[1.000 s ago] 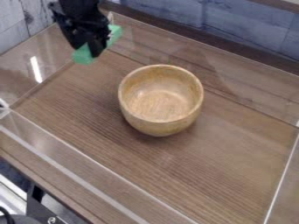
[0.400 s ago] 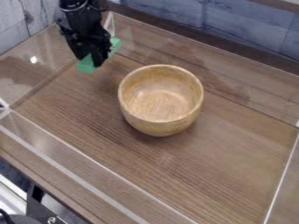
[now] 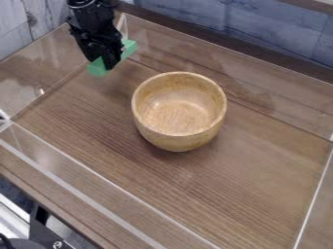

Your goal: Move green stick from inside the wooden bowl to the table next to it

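The wooden bowl [image 3: 180, 111] stands on the desk [image 3: 156, 185] with no stick inside it, and beyond it, toward the far left of the view, the pincer [image 3: 101, 53] is grasping the green stick [image 3: 96, 68], well outside the bowl's rim. Compared with one second ago, the arm has barely moved and the stick has moved only a little, so I cannot tell whether the carrying is nearly finished or whether the release should come next. The stick is perhaps already touching the desk, but the view is too coarse for me to be sure.
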You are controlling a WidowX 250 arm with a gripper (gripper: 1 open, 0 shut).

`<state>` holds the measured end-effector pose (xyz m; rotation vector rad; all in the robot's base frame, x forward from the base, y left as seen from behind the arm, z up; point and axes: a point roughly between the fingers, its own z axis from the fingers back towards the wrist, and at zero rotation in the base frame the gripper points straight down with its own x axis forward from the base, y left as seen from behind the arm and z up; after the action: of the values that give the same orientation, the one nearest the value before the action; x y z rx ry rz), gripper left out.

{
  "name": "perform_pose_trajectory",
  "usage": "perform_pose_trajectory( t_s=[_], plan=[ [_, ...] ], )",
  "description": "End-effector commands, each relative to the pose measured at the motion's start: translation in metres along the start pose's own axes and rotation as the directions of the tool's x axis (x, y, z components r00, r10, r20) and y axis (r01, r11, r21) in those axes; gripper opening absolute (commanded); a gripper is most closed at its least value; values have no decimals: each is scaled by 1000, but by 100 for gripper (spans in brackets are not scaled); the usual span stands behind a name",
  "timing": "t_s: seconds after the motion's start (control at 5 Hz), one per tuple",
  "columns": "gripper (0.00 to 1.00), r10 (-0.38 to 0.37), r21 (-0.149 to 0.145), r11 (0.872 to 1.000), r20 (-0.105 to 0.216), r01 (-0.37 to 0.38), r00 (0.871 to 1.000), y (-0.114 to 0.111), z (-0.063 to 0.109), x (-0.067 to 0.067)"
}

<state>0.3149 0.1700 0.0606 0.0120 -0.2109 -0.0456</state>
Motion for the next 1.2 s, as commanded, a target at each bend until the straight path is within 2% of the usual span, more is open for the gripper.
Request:
perform_pose_trajectory(
  t_s=[0.0, 0.4, 0.8, 1.0],
  plan=[
    [0, -37, 20, 999, 51, 36, 998, 13, 15, 16],
    [0, -111, -12, 994, 46, 112, 993, 4, 15, 21],
    [0, -99, -23, 995, 35, 100, 994, 28, 23, 30],
    [0, -97, -31, 995, 24, 98, 995, 28, 16, 32]
  ],
)
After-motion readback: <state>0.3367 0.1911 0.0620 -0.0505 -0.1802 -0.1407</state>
